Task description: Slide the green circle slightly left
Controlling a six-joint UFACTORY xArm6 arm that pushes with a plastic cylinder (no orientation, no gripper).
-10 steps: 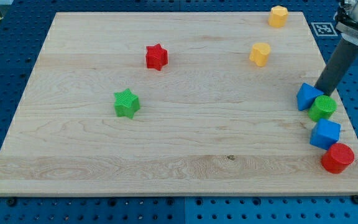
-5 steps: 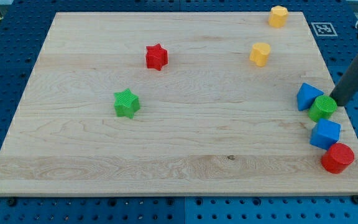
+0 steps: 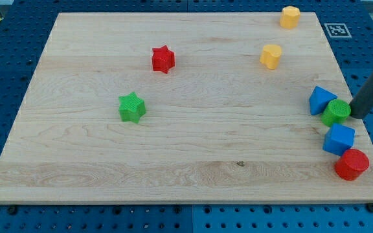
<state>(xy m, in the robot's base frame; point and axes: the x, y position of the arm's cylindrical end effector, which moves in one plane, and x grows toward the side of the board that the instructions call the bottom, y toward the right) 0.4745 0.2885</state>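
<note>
The green circle [image 3: 335, 112] lies near the board's right edge, touching a blue triangle [image 3: 320, 100] at its upper left. A blue cube [image 3: 339, 139] sits just below it. My tip [image 3: 356, 116] is at the green circle's right side, right beside it at the board's edge. The dark rod rises to the upper right and leaves the view.
A red circle [image 3: 351, 164] lies below the blue cube near the bottom right corner. A green star [image 3: 132, 107] and a red star [image 3: 163, 59] lie on the left half. Two yellow blocks [image 3: 271, 56] [image 3: 290, 16] lie at the top right. The wooden board [image 3: 173, 155] sits on a blue pegboard.
My tip has moved right, from beside the blue triangle and green circle to the circle's right side. The blocks have not visibly moved.
</note>
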